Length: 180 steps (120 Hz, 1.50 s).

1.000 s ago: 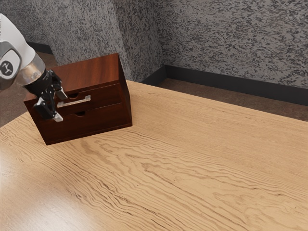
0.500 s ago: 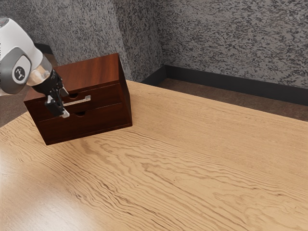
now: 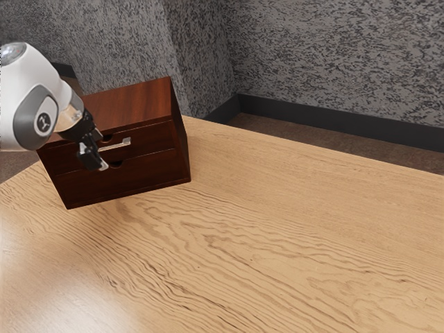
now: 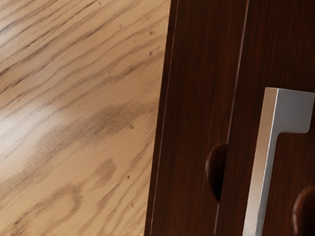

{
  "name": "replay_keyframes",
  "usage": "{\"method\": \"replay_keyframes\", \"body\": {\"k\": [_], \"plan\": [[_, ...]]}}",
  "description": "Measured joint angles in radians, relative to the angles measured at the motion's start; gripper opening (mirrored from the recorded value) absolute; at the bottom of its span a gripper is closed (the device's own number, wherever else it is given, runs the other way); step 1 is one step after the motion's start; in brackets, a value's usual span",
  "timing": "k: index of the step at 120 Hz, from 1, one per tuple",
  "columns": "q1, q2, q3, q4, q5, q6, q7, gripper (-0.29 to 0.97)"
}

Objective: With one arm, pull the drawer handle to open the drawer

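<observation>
A small dark wooden cabinet [image 3: 135, 104] with two drawers stands at the table's far end, on the exterior view's left. The upper drawer [image 3: 151, 137] carries a silver bar handle [image 3: 116, 144] and sits flush with the lower drawer [image 3: 146, 170]. My black gripper [image 3: 96, 150] is open at the handle's left end, one finger above the bar and one below it. I cannot tell whether they touch it. In the wrist view the handle [image 4: 263, 167] stands close to my hand, across the dark drawer front [image 4: 197, 98].
The light wooden table [image 3: 263, 236] stretches wide toward the exterior view's right and front. A speckled grey wall [image 3: 326, 48] with a dark skirting stands behind it. In the wrist view, bare table [image 4: 74, 123] lies beside the cabinet.
My hand has moved toward the exterior view's right along the cabinet's front, from its left edge to the handle's left end. The drawers have not moved.
</observation>
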Motion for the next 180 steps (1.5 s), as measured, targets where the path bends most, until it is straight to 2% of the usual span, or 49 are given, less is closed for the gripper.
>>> {"method": "replay_keyframes", "body": {"k": [67,180], "plan": [[-0.020,0.040,0.024,0.002,0.011,0.092,-0.033,0.66],[-0.009,0.093,0.029,-0.014,0.010,0.140,-0.049,0.66]]}}
